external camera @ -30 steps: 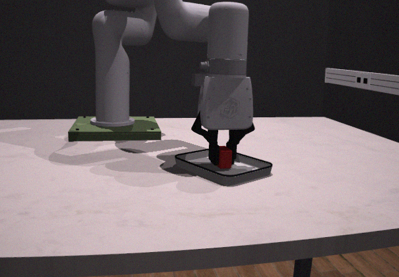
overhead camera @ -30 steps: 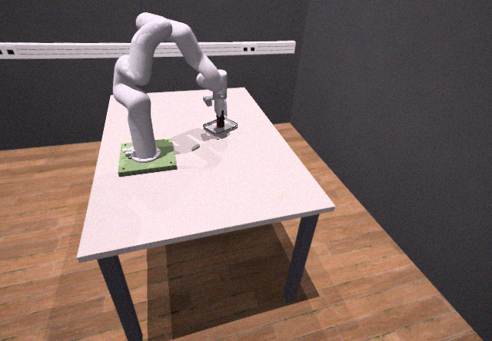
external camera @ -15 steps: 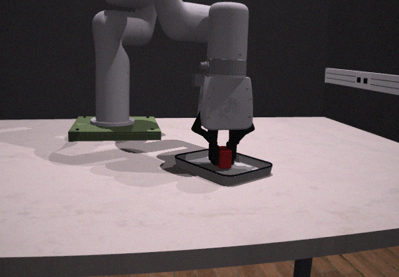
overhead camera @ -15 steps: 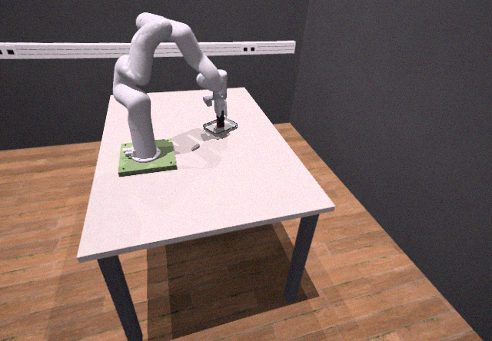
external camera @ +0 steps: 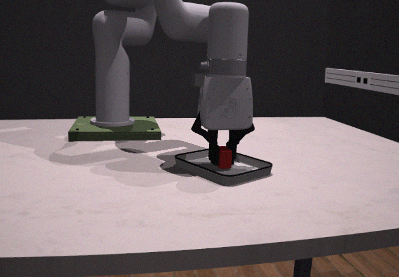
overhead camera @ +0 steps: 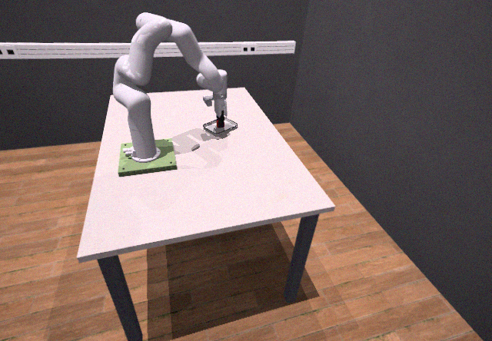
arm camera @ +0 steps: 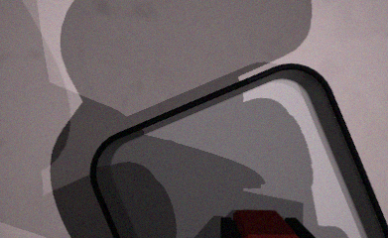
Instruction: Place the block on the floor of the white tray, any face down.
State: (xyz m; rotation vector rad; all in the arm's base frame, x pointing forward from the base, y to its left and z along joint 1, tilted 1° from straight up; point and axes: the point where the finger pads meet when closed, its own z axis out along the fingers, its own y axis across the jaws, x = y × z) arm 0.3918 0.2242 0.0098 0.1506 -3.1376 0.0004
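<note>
- I see the block (external camera: 224,157), red, pinched between the two black fingers (external camera: 213,150) of the gripper (external camera: 222,153), which is clenched on it.
- It hangs inside the tray (external camera: 257,170), low over its floor; I cannot tell whether its underside touches the floor.
- From the wrist view the block (arm camera: 262,223) shows only as a red strip at the bottom edge, flanked by the dark fingertips, with the tray's rim (arm camera: 181,111) curving round it.
- My gripper points straight down, its white housing upright above the tray and the fingers reaching below the rim.
- The arm (overhead camera: 137,87) rises from its base, bends over at the top and slopes down toward the far right part of the table (overhead camera: 222,194), ending in a vertical wrist.
- The tray holds nothing I can see but the block and the fingertips; its floor is pale, its rim dark, and it sits turned at an angle to the table's edges.
- In the top view the tray (overhead camera: 231,127) lies nearer the far right corner than the near edge, well apart from the green base plate (overhead camera: 127,168), which sits toward the left edge.
- The arm's shadow falls on the table between plate and tray.
</note>
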